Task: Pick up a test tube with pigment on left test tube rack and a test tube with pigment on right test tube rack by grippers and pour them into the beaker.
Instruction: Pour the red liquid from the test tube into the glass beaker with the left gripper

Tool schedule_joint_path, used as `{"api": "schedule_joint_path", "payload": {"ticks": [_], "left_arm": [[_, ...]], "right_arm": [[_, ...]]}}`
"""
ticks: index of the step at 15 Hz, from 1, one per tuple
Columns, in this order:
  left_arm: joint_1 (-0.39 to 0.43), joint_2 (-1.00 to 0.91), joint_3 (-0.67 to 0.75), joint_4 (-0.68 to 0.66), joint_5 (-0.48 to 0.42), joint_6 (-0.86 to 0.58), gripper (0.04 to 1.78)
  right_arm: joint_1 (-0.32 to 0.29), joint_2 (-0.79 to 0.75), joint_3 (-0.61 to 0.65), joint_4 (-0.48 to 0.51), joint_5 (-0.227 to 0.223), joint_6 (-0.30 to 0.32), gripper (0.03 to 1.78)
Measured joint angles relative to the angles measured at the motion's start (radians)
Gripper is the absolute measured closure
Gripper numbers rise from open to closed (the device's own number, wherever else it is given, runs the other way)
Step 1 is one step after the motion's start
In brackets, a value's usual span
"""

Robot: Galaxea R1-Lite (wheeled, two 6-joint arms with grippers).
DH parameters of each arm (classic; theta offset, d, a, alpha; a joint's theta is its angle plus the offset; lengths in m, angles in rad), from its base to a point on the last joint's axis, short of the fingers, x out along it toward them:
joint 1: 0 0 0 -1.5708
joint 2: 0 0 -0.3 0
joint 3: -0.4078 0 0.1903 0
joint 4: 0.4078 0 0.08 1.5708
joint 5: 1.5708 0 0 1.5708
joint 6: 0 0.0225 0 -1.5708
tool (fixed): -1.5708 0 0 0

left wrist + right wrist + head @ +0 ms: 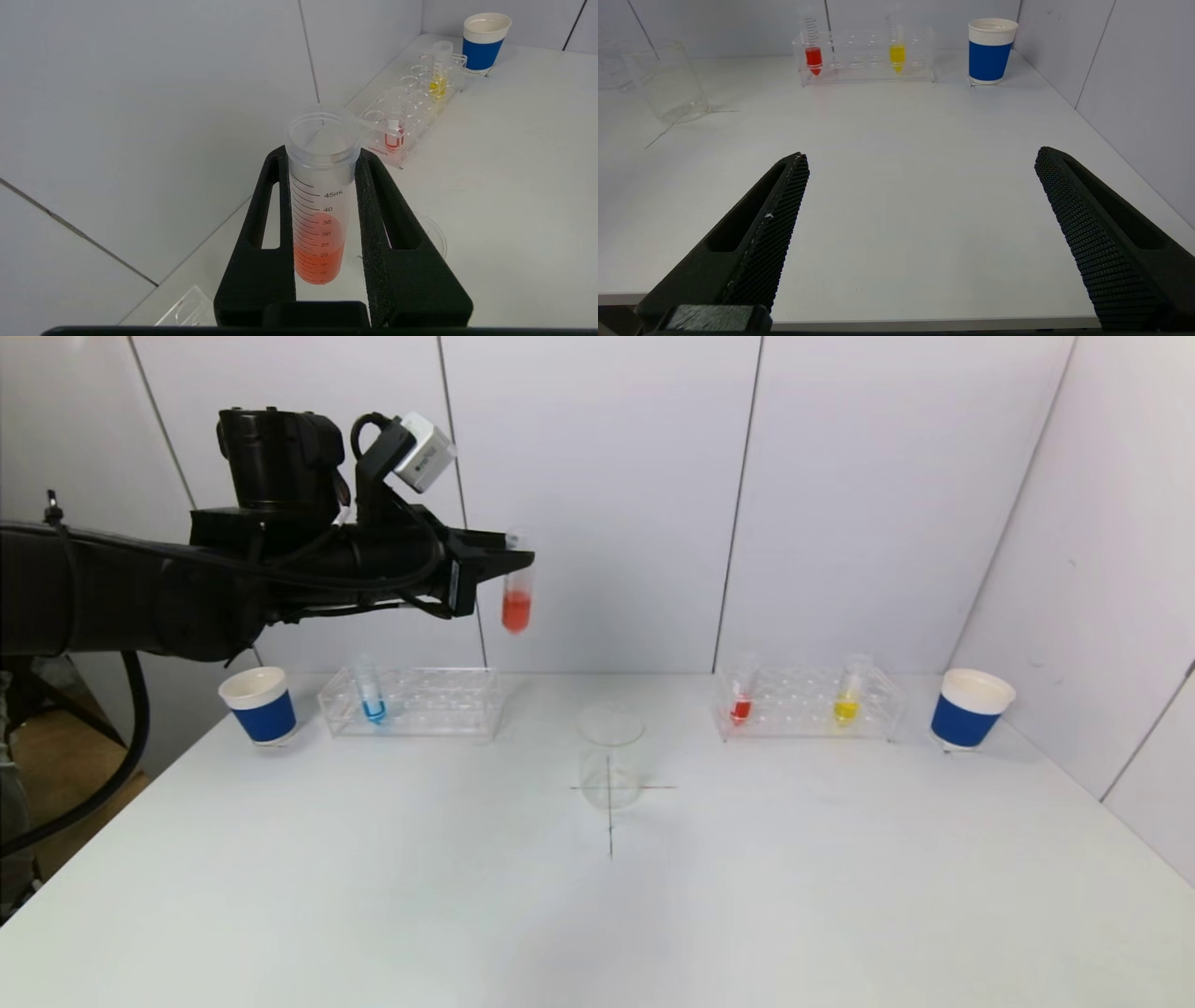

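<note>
Right fingers (pixel 920 233) spread wide, low over counter (pixel 840 877) | my left fingers (pixel 322 219) clamped on orange tube (pixel 516 593), upright, high, left of beaker (pixel 611 756) | carry level over rim, then tip slowly.

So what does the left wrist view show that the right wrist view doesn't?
Only the left wrist view shows the left end effector shut on the orange tube, with its printed volume marks. Only the right wrist view shows the right end effector, open over bare table, and the beaker whole. Both show the right rack, its red tube, its yellow tube and the blue cup.
</note>
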Motion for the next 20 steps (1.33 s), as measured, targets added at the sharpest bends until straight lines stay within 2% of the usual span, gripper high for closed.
{"api": "schedule_joint_path", "payload": {"ticks": [3,7,13,16,20], "left_arm": [[0.061,0.070,-0.065,-0.001,-0.161,0.083,1.40],[0.098,0.171,-0.144,-0.007,-0.301,0.184,1.40],[0.071,0.260,-0.193,-0.008,-0.433,0.310,1.40],[0.052,0.287,-0.194,-0.003,-0.485,0.439,1.40],[0.043,0.331,-0.189,0.000,-0.496,0.612,1.40]], "right_arm": [[0.000,0.000,0.000,0.000,0.000,0.000,0.05],[0.000,0.000,0.000,0.000,0.000,0.000,0.05],[0.000,0.000,0.000,0.000,0.000,0.000,0.05],[0.000,0.000,0.000,0.000,0.000,0.000,0.05],[0.000,0.000,0.000,0.000,0.000,0.000,0.05]]}}
